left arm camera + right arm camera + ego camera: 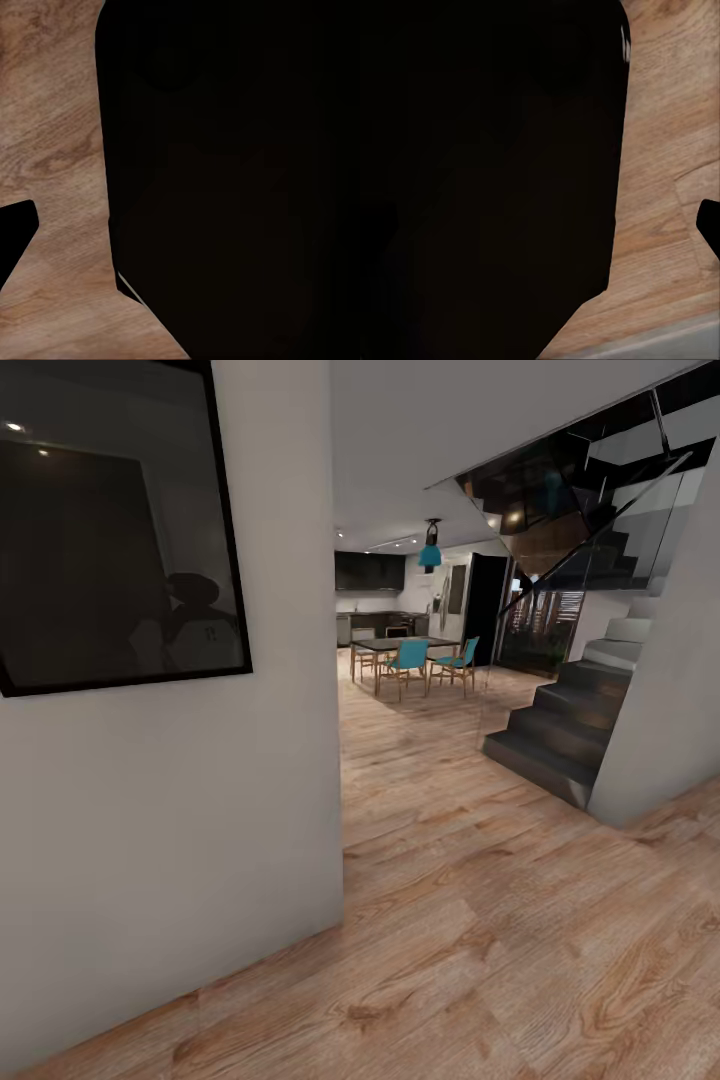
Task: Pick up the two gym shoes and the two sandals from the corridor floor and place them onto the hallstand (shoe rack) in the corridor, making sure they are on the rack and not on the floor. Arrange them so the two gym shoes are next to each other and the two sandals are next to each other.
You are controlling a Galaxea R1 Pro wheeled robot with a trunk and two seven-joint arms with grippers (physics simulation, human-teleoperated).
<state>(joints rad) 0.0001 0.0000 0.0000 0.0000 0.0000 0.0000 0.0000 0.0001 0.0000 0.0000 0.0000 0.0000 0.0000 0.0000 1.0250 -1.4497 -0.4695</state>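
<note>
Where the head view looks forward along the corridor, we see the wood-plank floor (470, 920) running from the foreground toward a far room. A pale wall (200, 810) stands at the left, close to us, and carries a dark picture with a black frame (115, 525). A dark staircase (560, 730) rises at the right, beside a second pale wall, with a dark glass panel slanting above it. Past the corridor, a dining table (400, 648) stands with teal chairs (408, 658) around it, and a teal lamp (430, 553) hangs above the table. A dark kitchen unit sits against the far wall behind them.

In the left wrist view, a large black shape occupies most of the frame, and the plank floor (52, 135) shows beside it. A smaller black shape enters at one edge. We cannot tell whether either shape is part of the left tool, so we cannot tell whether that tool is open or closed.

In the right wrist view, a similar black shape covers most of the frame, with the plank floor (660, 150) beside it and a pale strip along one edge. We cannot tell whether the right tool is open or closed.

Of the task's things, the floor is the one we can place: it lies under both wrist cameras and along the corridor.
</note>
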